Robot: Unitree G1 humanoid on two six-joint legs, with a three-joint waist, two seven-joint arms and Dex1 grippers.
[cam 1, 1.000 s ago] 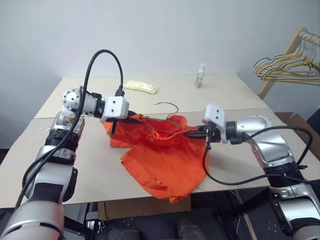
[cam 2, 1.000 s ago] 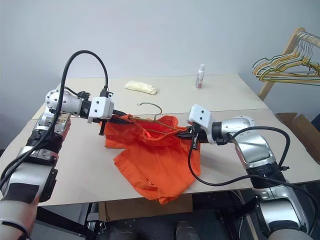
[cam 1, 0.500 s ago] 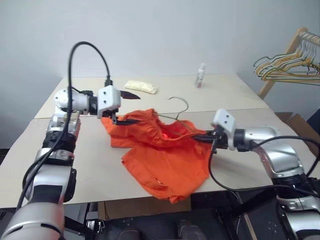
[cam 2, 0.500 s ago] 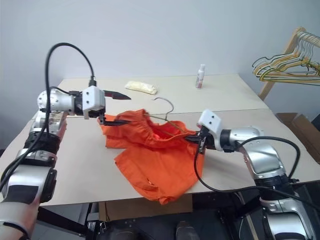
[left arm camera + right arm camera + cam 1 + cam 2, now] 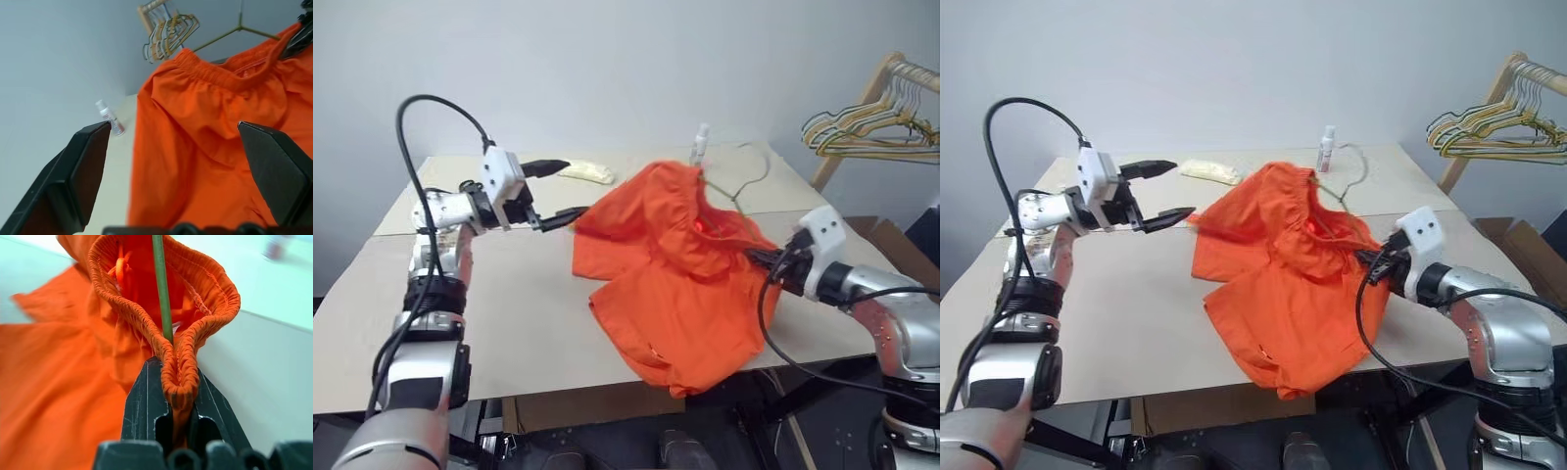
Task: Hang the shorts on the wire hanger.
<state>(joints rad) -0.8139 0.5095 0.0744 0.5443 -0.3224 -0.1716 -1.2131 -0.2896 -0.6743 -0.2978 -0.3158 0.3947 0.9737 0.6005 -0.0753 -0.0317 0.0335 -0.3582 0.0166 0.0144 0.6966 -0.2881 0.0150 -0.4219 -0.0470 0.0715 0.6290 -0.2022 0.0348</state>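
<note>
Between my right claw's (image 5: 178,396) fingers sit the waistband of the shorts (image 5: 680,269) and the hanger (image 5: 161,289) wire, both clamped tight together. From that grip the shorts hang partly lifted, their upper part raised and their lower part trailing on the table (image 5: 499,313) toward its near edge. Beyond the right claw the hanger's wire runs through the waist opening, and its hook end (image 5: 754,176) sticks out past the fabric. So I judge the threading largely done; what I reckon is left is settling the waistband evenly along the wire and letting go cleanly.

My left claw (image 5: 548,191) stands released, fingers spread wide, just clear of the shorts' near corner and gripping nothing.

Past the shorts a small bottle (image 5: 1328,149) stands close to the hook, the one thing I could knock. A pale pack (image 5: 1210,171) lies near the left claw. Spare hangers (image 5: 862,132) hang on a rack well off to the right claw's side.
</note>
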